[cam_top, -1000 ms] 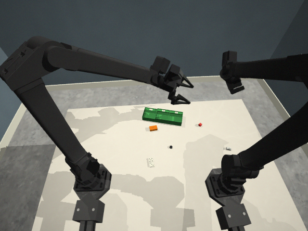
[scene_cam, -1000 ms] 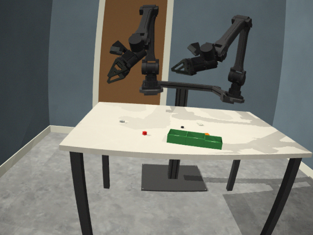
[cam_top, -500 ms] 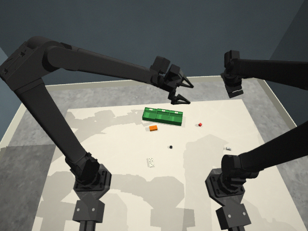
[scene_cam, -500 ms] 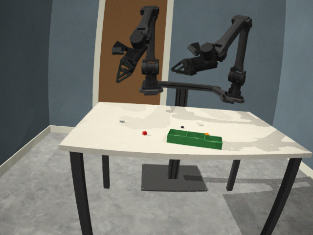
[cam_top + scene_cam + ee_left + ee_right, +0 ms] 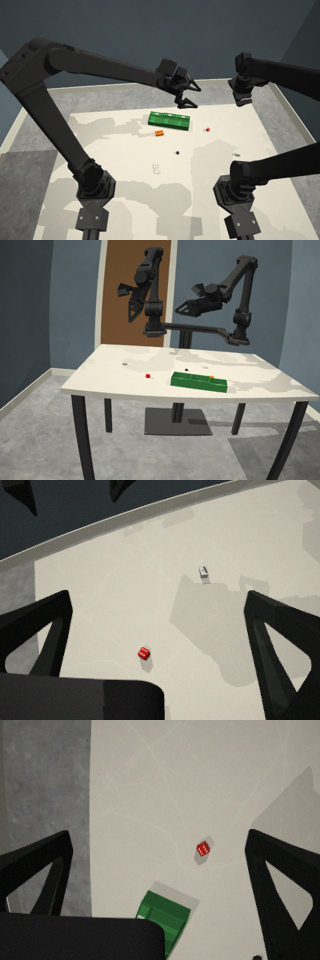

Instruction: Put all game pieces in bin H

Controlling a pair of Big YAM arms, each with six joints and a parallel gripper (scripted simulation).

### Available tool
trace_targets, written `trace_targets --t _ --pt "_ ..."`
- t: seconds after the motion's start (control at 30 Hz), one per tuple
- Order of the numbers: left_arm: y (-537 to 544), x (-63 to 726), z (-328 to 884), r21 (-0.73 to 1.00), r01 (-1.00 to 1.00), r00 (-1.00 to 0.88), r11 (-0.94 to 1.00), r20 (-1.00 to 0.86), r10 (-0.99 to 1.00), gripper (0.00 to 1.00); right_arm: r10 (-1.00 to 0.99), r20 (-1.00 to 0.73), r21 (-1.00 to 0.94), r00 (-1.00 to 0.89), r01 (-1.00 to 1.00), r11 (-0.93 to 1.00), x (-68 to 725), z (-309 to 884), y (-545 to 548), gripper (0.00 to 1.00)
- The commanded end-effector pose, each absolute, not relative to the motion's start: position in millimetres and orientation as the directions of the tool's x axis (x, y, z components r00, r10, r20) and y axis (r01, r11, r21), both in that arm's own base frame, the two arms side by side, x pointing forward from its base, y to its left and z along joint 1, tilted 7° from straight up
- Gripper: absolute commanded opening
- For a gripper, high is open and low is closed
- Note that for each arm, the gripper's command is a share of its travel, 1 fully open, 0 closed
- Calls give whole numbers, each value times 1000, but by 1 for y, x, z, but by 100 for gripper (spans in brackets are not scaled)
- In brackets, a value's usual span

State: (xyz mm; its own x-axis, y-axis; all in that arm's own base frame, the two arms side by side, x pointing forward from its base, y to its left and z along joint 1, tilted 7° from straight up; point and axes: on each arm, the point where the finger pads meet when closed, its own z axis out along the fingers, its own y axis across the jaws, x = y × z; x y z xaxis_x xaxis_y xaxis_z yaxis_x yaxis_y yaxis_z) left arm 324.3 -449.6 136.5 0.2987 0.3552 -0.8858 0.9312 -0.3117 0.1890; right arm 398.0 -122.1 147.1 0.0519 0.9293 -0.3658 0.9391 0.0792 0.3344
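Observation:
A red die (image 5: pixel 208 129) (image 5: pixel 147 375) (image 5: pixel 144 653) (image 5: pixel 203 848) lies beside the bins. A white domino (image 5: pixel 156 168) (image 5: pixel 204 366) lies flat. A row of three joined green bins (image 5: pixel 168 126) (image 5: pixel 199 386) (image 5: pixel 169 913) stands flat and looks empty; its label letters are too small to read. My left gripper (image 5: pixel 199 98) (image 5: pixel 158 600) is open and empty, high above the table past the bins' right end in the top view. My right gripper (image 5: pixel 243 102) (image 5: pixel 158 839) is open and empty, high up; the die shows between its fingers in its wrist view, far below.
An orange block (image 5: pixel 159 133) (image 5: pixel 211 376) lies close to the bins. A small black object (image 5: pixel 177 152) (image 5: pixel 186 369) lies between block and domino. A small silver-grey object (image 5: pixel 237 154) (image 5: pixel 124 364) (image 5: pixel 203 572) lies farther off, beyond the die. Neither small object's kind is clear.

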Motion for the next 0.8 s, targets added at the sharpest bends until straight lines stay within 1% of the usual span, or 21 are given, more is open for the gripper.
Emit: trace_targets --t 0.0,0.3,0.37,0.77 --pt "-451 325 142 199 929 307 -311 -886 348 100 943 -325 326 64 944 49 383 153 -111 100" --pt "-451 325 142 199 929 307 -311 -886 348 100 978 -203 269 54 963 3 352 153 -87 100" --pt "-451 325 142 199 929 307 -311 -886 348 100 978 -203 269 54 963 3 352 153 -87 100" --pt "-451 325 142 199 929 307 -311 -886 348 100 995 -73 195 64 979 -49 318 157 -62 100"
